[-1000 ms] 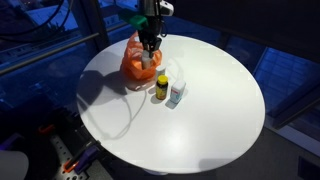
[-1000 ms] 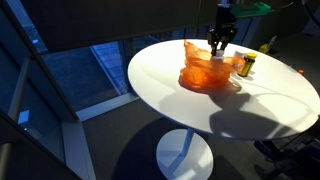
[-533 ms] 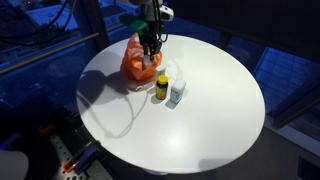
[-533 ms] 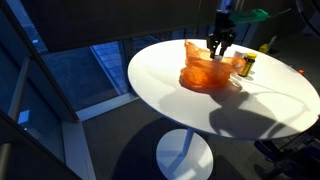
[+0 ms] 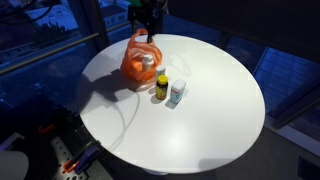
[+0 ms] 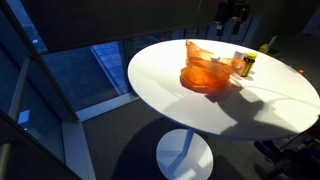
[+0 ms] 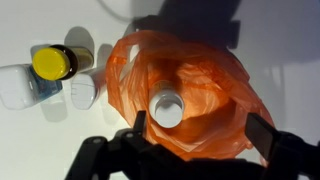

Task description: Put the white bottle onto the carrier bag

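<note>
Orange carrier bag point(image 7: 215, 70) holds white bottle point(image 7: 168, 108) upright; end effector point(image 7: 200, 132) above, spread wide, empty.

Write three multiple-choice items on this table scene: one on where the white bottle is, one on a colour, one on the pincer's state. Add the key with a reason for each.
1. Where is the white bottle?
A. On the bare table
B. In the carrier bag
C. Held in the pincer

2. What colour is the carrier bag?
A. Blue
B. Green
C. Orange

3. How is the pincer?
A. Open, holding nothing
B. Shut on the white bottle
C. Shut and empty

Key:
1 B: the wrist view shows the bottle's cap with orange bag material all around it.
2 C: the bag is orange in the wrist view and in both exterior views.
3 A: in the wrist view the two fingers stand wide apart, and in the exterior views the pincer is well above the bottle.
</note>
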Motion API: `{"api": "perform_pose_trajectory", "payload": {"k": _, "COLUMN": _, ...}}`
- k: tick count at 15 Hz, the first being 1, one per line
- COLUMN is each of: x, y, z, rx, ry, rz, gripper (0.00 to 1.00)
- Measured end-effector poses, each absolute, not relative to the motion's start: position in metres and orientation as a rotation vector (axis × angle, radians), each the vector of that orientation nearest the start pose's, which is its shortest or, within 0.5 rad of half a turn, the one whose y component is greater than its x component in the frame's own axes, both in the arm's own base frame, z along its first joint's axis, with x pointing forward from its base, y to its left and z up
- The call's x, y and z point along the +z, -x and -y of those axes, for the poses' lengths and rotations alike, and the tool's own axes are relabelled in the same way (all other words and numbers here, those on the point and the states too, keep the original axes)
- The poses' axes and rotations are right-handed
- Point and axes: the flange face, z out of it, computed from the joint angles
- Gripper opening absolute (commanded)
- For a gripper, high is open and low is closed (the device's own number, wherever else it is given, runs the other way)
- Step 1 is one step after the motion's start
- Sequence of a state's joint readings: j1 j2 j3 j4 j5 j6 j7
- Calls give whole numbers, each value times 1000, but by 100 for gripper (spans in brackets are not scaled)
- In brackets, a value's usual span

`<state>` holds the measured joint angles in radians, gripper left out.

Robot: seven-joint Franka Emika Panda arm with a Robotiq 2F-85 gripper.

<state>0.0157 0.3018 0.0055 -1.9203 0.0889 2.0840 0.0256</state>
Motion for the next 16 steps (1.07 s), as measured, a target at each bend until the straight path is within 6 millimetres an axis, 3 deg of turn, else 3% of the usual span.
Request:
{"api": "perform_pose_trajectory", "payload": {"k": 6, "x": 401, "y": -565, "z": -5, "rx": 370, "ry": 3039, "rz": 53, "gripper": 100}}
{"api": "perform_pose_trajectory", "payload": {"k": 11, "x": 454, "y": -548, "z": 14, "rx": 318, "ry": 3076, "rz": 60, "gripper": 100}}
{"api": "perform_pose_trajectory", "payload": {"k": 13, "x": 471, "y": -543, "z": 20, "rx": 283, "ry": 3090, "rz": 50, "gripper": 100}}
{"api": "perform_pose_trajectory", "payload": {"k": 16, "x": 478, "y": -539, "z": 26, "rx": 277, "ry": 3093, "rz": 37, "gripper": 100}}
